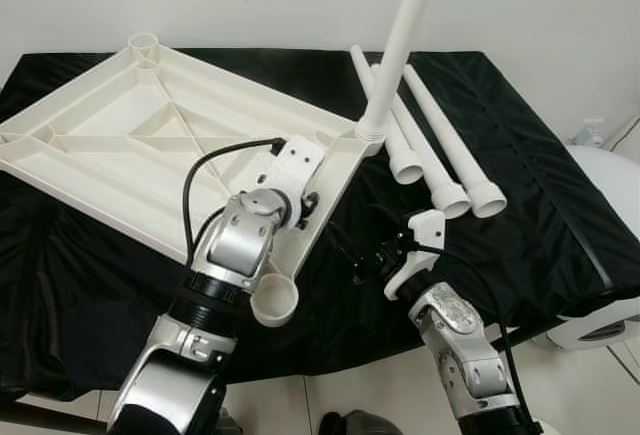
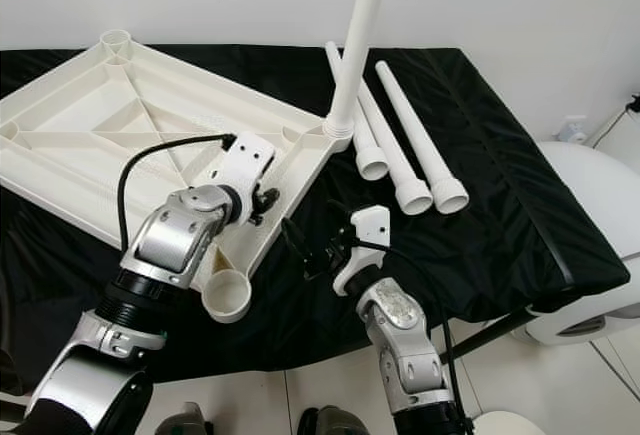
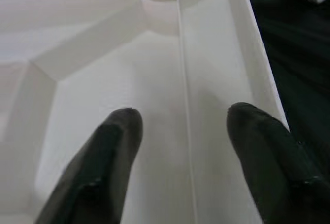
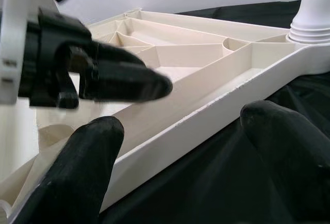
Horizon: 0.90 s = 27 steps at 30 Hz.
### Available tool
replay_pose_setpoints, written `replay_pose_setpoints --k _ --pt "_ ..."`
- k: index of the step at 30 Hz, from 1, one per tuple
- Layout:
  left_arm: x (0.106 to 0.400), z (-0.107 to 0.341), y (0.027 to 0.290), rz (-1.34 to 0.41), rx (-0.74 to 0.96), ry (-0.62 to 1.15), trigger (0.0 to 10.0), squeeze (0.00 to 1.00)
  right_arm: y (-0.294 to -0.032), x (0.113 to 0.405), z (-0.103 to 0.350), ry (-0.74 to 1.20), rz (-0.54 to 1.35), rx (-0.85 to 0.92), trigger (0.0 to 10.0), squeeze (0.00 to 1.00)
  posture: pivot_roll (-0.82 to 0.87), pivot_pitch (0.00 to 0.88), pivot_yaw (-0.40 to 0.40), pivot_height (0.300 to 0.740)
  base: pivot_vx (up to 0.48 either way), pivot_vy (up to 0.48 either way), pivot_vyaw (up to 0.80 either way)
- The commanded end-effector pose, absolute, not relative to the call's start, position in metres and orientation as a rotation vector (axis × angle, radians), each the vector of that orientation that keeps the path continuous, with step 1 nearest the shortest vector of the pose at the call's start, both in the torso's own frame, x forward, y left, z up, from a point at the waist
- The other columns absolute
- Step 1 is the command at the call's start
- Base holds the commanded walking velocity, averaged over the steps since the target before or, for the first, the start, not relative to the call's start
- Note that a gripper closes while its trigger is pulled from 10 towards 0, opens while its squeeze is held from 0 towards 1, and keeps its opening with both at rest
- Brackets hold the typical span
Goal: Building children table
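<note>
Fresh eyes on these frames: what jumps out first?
The big white tabletop lying underside-up on the black cloth, with one leg already standing upright in its far-right corner socket. Three loose legs lie just right of it. The left gripper is open over the tabletop's near-right rim; the right gripper hovers open beside that edge.

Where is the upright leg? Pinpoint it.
In the head views the upright leg stands in the tabletop's far right corner socket, just left of three loose legs lying on the black cloth.

Smooth white plastic tabletop (image 1: 150,135), matt black cloth (image 1: 540,195)
</note>
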<state>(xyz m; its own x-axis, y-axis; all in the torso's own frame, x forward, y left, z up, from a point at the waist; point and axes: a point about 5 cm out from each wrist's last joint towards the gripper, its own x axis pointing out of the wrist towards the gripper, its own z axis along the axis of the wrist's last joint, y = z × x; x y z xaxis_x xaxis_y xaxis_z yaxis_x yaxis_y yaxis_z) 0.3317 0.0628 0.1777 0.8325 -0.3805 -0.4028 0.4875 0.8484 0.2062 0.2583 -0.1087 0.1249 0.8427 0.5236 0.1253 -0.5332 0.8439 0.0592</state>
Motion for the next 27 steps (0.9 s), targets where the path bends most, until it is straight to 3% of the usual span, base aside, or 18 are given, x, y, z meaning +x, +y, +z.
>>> replay_pose_setpoints --k 1,3,4,5,10,18,27 --pt "0.332 0.191 0.06 -0.483 0.298 0.301 10.0 1.0 -0.11 0.256 0.126 -0.117 0.563 0.089 10.0 0.0 0.0 0.029 -0.052 0.74 0.0 0.0 0.0" --pt "0.33 0.196 0.059 -0.513 0.274 0.281 10.0 1.0 -0.11 0.257 0.127 -0.12 0.563 0.09 10.0 0.0 0.0 0.029 -0.052 0.74 0.0 0.0 0.0" --pt "0.326 0.202 0.057 -0.572 0.256 0.248 10.0 0.73 -0.11 0.258 0.127 -0.123 0.563 0.087 10.0 0.0 0.01 0.026 -0.057 0.74 0.0 0.0 0.0" --pt "0.319 0.213 0.057 -0.652 0.274 0.181 10.0 0.0 -0.112 0.261 0.128 -0.132 0.55 0.084 10.0 0.0 0.01 0.025 -0.059 0.74 0.0 0.0 0.0" --pt "0.314 0.217 0.061 -0.687 0.28 0.138 10.0 0.0 -0.117 0.266 0.131 -0.147 0.517 0.079 10.0 0.0 0.01 0.023 -0.063 0.74 0.0 0.0 0.0" --pt "0.318 0.217 0.088 -0.605 0.111 0.05 10.0 0.0 -0.158 0.306 0.148 -0.206 0.223 0.026 10.0 0.0 0.01 0.032 -0.062 0.74 0.0 0.0 0.0" --pt "0.32 0.204 0.111 -0.476 0.18 -0.009 10.0 0.0 -0.192 0.329 0.162 -0.242 -0.011 0.004 10.0 0.0 0.0 0.038 -0.051 0.74 0.0 0.0 0.0"
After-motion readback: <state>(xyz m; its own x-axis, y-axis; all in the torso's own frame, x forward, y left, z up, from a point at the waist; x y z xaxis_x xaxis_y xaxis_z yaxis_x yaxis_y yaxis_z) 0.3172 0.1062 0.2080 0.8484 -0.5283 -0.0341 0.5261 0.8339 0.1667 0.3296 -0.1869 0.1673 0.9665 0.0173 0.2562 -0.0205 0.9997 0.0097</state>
